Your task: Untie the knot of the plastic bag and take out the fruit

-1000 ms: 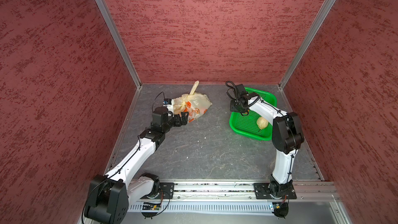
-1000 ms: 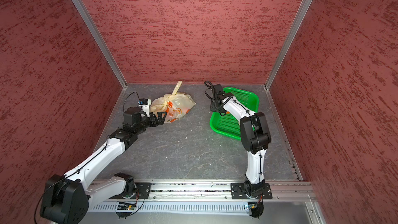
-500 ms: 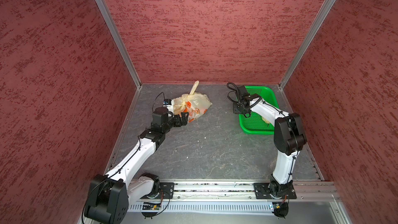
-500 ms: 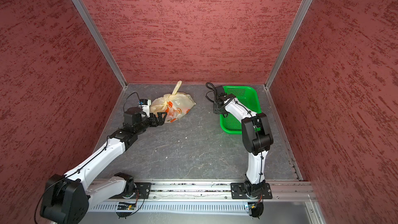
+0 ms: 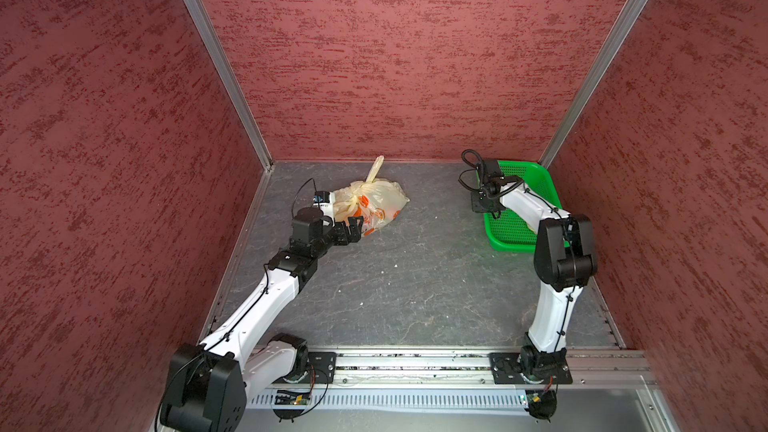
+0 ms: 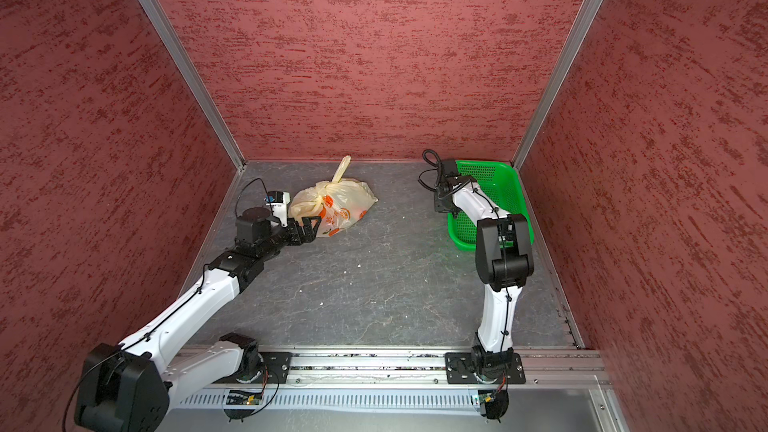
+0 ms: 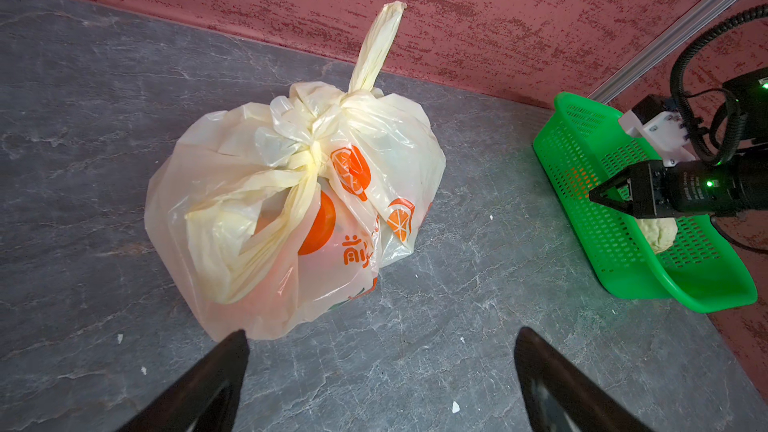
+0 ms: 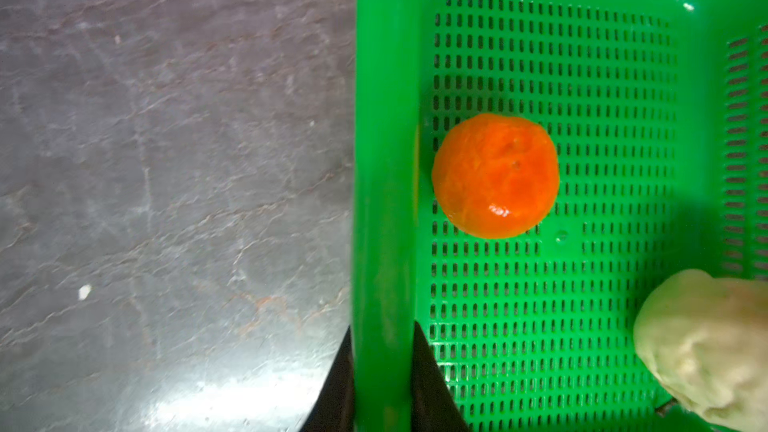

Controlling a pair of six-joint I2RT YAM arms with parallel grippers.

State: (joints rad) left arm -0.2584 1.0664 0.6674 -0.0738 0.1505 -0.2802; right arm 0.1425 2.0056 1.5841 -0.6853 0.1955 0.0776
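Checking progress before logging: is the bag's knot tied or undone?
Tied. In the left wrist view the knot bunches both handles of the plastic bag tightly together, a strip end sticking up.

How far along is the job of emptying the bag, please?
Not done yet; an orange and a cream bumpy fruit lie in the green basket. In hand: the right gripper pinches the basket's wall; the left gripper hangs open before the plastic bag. Left: the knot looks tied.

white arms [image 5: 266,309], black joints [image 5: 565,251], black cables [image 7: 677,76].
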